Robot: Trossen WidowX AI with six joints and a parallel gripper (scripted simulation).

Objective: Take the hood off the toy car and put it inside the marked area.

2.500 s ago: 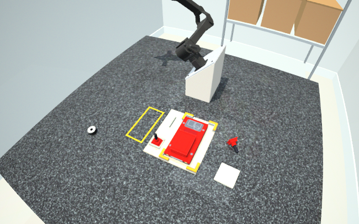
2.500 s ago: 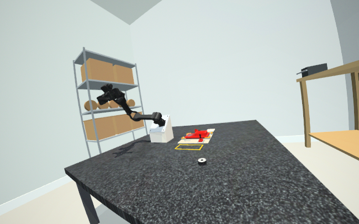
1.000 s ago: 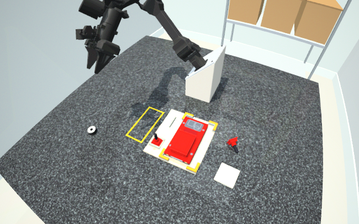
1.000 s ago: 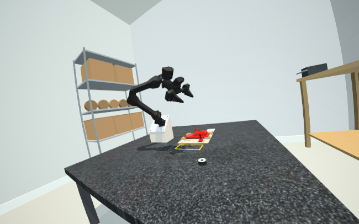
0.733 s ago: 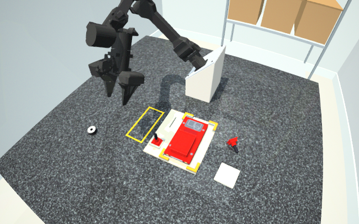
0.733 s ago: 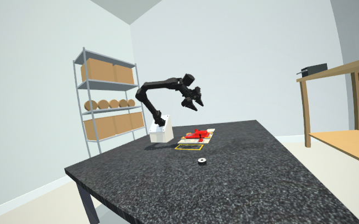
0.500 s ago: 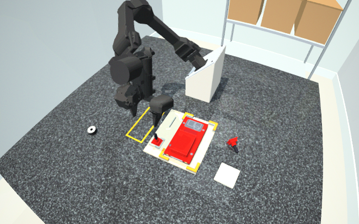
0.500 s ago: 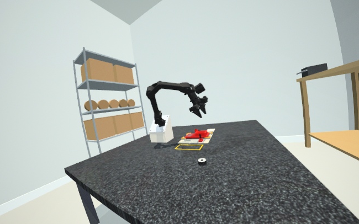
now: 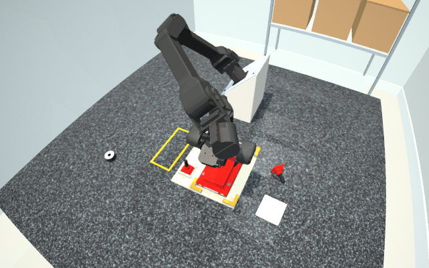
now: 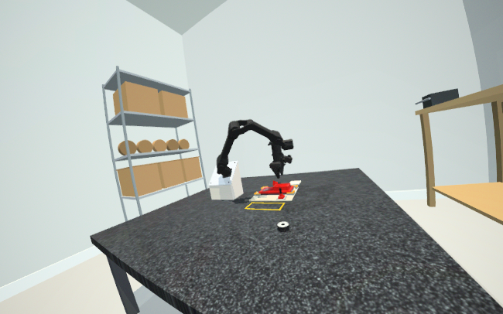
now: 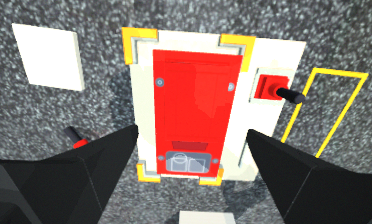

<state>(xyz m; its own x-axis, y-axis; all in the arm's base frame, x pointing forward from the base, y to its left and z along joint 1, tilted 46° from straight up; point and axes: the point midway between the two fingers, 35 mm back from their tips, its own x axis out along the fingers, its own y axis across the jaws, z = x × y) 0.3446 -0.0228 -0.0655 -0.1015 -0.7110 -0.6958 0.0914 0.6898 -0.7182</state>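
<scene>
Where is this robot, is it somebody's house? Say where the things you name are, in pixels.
It looks more like a workshop or lab: there's a metal shelf (image 9: 329, 39) (image 10: 150, 118) with cardboard boxes (image 9: 330, 16) (image 10: 141, 97), and a wooden workbench (image 10: 427, 155).

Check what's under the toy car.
The pale board is under the car; its edges show all round, with yellow corner brackets on it. The part directly beneath the body is covered, so can't tell what's there.
</scene>
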